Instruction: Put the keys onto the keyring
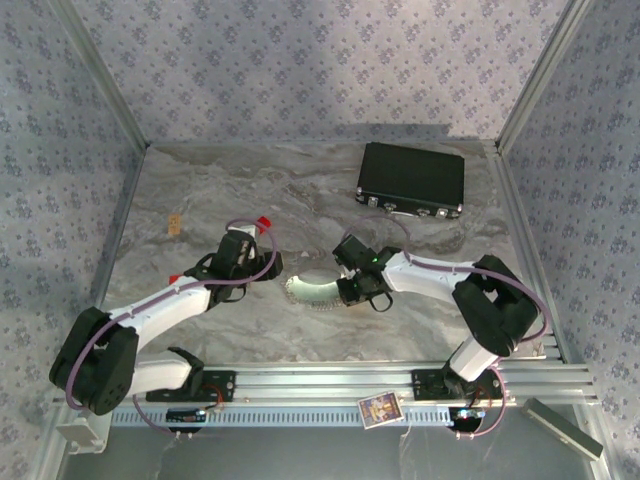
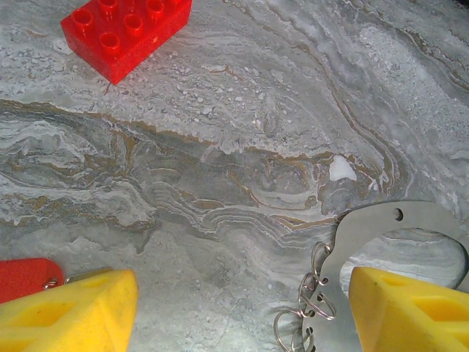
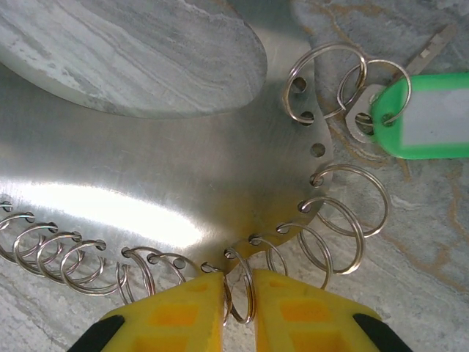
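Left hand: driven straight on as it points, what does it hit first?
Likely bare tabletop; the lane ahead of the left hand looks free. Red brick lies left of it, metal plate right. Depth unclear.

Marbled table (image 1: pixel 230 180) with keyring (image 1: pixel 312 291), black box (image 1: pixel 411 179)

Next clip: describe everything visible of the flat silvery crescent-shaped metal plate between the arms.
The flat silvery crescent-shaped metal plate looks like brushed steel with bright glare. It lies flat on the grey marbled tabletop. Small holes line its outer curved edge, most carrying a thin wire split ring; at least one is bare. One ring holds a key with a green plastic tag. The right gripper appears to pinch one edge ring between its yellow fingers.
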Tool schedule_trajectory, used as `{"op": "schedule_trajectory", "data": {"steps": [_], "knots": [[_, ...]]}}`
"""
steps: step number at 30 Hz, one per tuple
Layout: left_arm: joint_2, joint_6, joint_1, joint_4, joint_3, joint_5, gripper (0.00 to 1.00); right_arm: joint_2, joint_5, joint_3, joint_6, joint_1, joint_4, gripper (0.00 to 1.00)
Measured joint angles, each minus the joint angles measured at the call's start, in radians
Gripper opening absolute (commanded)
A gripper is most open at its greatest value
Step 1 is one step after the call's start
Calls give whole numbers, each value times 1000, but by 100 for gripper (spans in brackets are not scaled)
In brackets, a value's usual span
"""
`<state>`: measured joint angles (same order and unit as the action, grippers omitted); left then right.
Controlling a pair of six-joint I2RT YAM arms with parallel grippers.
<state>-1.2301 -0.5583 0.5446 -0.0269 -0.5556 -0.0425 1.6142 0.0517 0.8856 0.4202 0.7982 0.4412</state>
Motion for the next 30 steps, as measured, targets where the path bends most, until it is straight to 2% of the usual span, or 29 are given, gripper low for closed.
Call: {"op": "schedule_trajectory", "data": {"steps": [30], "knots": [[0, 0, 0, 0, 0, -3, 75, -5, 16, 3, 9, -46, -37, 19]]}}
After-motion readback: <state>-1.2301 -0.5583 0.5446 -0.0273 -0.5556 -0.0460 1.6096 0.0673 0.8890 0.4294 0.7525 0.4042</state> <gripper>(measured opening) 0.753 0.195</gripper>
